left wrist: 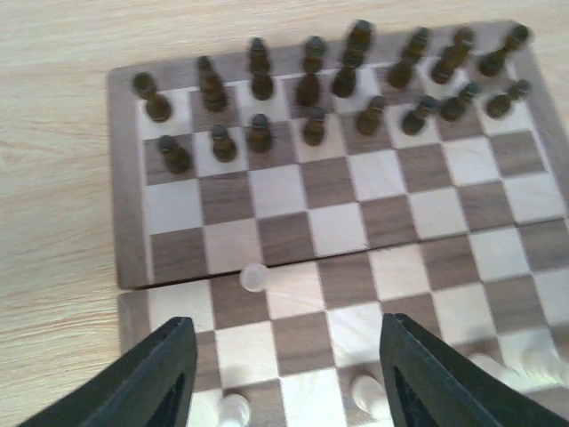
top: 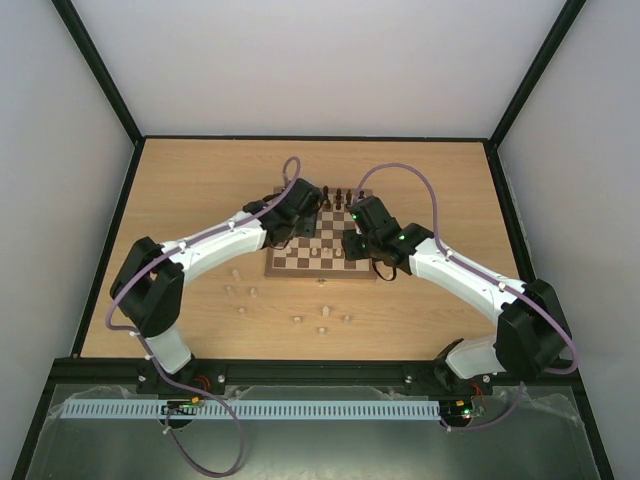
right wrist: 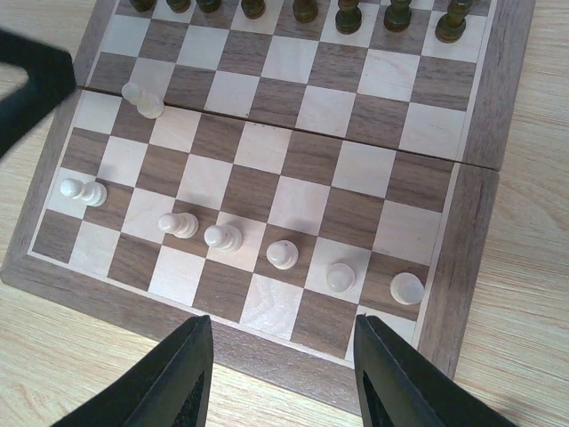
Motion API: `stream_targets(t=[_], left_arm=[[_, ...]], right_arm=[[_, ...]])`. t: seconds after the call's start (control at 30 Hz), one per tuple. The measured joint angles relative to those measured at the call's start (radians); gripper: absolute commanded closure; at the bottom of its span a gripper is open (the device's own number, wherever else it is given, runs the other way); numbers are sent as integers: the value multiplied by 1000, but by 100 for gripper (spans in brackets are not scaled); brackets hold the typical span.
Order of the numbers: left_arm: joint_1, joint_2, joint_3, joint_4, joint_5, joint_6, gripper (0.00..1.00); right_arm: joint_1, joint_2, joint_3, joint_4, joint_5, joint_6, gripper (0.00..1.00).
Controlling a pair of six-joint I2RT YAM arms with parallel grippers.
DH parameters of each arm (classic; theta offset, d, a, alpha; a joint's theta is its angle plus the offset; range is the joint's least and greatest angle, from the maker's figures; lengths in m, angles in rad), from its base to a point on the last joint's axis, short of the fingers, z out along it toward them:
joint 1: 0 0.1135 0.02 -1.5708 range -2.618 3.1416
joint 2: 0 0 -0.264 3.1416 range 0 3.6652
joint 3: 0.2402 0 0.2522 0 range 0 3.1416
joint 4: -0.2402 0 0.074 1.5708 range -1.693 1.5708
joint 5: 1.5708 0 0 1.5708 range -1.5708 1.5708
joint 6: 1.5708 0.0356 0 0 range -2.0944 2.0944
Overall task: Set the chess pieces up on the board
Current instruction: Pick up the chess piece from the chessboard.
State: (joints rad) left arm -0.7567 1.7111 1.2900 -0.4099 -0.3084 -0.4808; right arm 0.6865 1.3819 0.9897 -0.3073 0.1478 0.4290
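Note:
The board (top: 300, 262) lies mid-table, with dark pieces (left wrist: 311, 89) in its two far rows. Pale chess pieces (right wrist: 283, 254) stand in a row near the board's near edge. One more pale pawn (left wrist: 255, 278) sits alone on a square by the board's fold, also in the right wrist view (right wrist: 142, 100). My left gripper (left wrist: 289, 382) hovers open over the board's left part, just short of that lone pawn, nothing between its fingers (left wrist: 160, 382). My right gripper (right wrist: 280, 378) is open above the board's near border, holding nothing.
Several loose pale pieces (top: 298, 320) are scattered on the wooden table (top: 180, 180) in front of the board, between the two arms. The left gripper's dark body (right wrist: 27, 89) shows at the top left of the right wrist view.

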Motion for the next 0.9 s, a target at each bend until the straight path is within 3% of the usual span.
stream_targets(t=[0.37,0.9], left_arm=[[73,98,0,11,-14,13,62],[91,204,26,51,13,28,70]], right_arm=[[0,1,0,0,-10,0,55],[0,19,0,11,-15,0,56]])
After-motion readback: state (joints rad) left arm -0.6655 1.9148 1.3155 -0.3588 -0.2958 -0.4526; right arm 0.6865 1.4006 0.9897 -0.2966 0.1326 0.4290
